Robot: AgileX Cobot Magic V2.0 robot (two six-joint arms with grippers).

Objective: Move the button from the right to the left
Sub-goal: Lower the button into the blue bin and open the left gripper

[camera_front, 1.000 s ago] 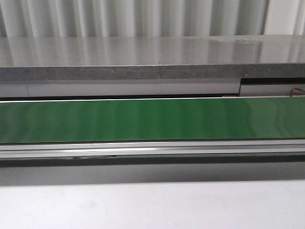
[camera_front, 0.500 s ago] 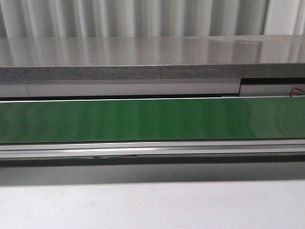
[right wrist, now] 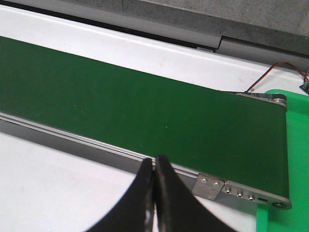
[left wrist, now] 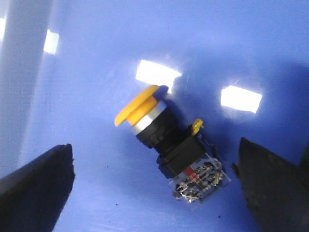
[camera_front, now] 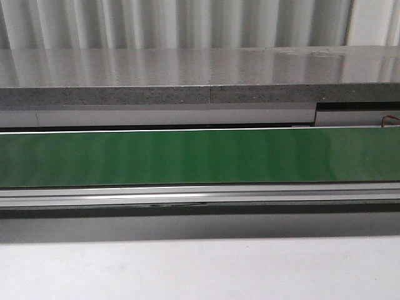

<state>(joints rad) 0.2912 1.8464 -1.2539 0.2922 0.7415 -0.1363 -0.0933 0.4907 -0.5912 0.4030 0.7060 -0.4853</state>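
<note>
The button (left wrist: pixel 166 147) is lying on its side on a glossy blue surface (left wrist: pixel 96 48), and the left gripper (left wrist: pixel 154 193) is hanging directly over it with its two dark fingers (left wrist: pixel 36 186) spread wide, one to each side and both clear of the button, holding nothing. The button's long axis is running at a slant across the gap between the fingers, cap toward one side and contact block toward the other, so a closing move would probably need the fingers to meet the black collar squarely. The left arm is by far the nearer one.

The right gripper (right wrist: pixel 154 193) is hovering over the near rail of the green belt (right wrist: pixel 145 106), its fingers pressed together with nothing between them, and no button is showing there. The front view is showing only the belt and the grey shelf (camera_front: pixel 187 75) behind it.

The button is showing a round yellow cap, a silver ring, a black collar and a clear block with metal contacts.
</note>
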